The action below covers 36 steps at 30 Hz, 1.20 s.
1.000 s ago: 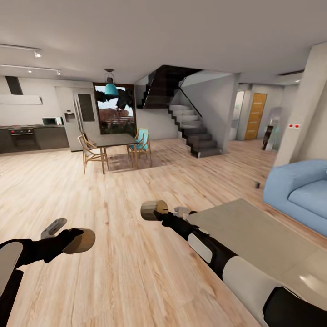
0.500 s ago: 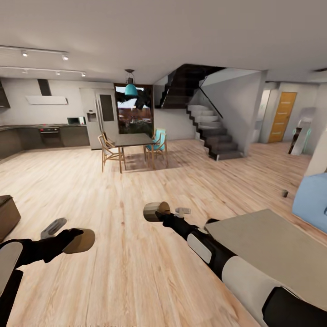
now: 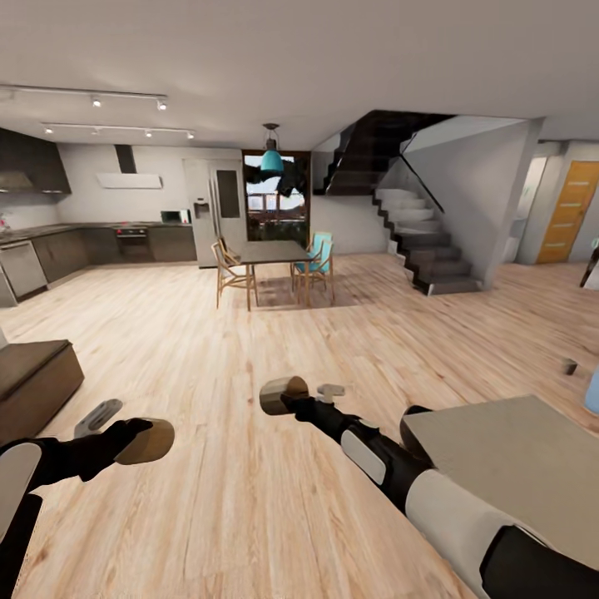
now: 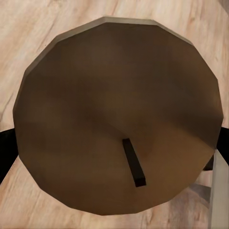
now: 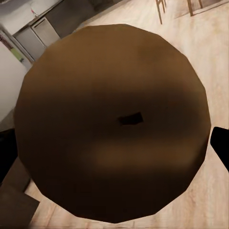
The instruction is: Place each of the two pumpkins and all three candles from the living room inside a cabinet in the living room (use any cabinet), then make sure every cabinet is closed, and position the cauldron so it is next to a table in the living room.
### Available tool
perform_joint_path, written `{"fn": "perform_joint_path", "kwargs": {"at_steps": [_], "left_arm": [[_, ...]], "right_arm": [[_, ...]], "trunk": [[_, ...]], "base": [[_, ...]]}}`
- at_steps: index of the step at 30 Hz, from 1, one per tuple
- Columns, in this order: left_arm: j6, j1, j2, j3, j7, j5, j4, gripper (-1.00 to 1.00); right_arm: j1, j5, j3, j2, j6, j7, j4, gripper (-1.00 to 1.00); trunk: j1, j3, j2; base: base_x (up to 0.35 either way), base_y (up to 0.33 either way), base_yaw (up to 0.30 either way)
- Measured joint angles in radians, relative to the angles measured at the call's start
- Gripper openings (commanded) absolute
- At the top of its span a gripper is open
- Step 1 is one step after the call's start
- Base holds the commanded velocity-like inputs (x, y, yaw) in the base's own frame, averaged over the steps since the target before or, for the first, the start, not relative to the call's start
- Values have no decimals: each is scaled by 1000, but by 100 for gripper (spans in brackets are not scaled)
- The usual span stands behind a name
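Observation:
Each of my grippers carries one candle over the wood floor. In the head view my left gripper [image 3: 125, 433] is shut on a squat beige-brown candle [image 3: 150, 441] at the lower left. My right gripper [image 3: 306, 399] is shut on a second candle [image 3: 281, 393] near the middle. The wrist views look straight at the round tops with their dark wicks: the left candle [image 4: 119, 119] and the right candle [image 5: 114, 124]. The end of the low dark brown cabinet [image 3: 33, 378] shows at the left edge. The pale grey table [image 3: 516, 453] lies under my right arm. The pumpkins and cauldron are out of view.
A dark rounded shape [image 3: 413, 420] sits at the table's near corner; I cannot tell what it is. A small dark squat thing [image 3: 569, 366] stands on the floor far right. Beyond are a dining table with chairs [image 3: 270, 254], the kitchen [image 3: 125, 241] and stairs [image 3: 424, 249].
The whole view has swung left: the blue sofa has slid out at the right and the cabinet's end has come in at the left. Both arms keep their pose and their candles.

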Motion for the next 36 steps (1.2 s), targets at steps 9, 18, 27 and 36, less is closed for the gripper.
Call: {"fn": "perform_joint_path", "kwargs": {"at_steps": [9, 18, 27, 36], "left_arm": [[0, 0, 0, 0, 0, 0, 1, -100], [0, 0, -1, -2, -1, 3, 1, -100], [-2, 0, 0, -2, -2, 41, 0, -100], [0, 0, 2, 0, 0, 79, 0, -100]], "right_arm": [[0, -1, 10, 1, 0, -33, 0, -100], [0, -1, 10, -1, 7, -34, 0, -100], [0, 0, 11, 0, 8, -34, 0, -100], [0, 0, 11, 0, 4, -34, 0, -100]], "trunk": [[0, -8, 0], [0, -16, 0], [0, -24, 0], [0, -32, 0]], "base": [[0, 0, 230], [0, 0, 228], [0, 0, 225], [0, 0, 219]]}}
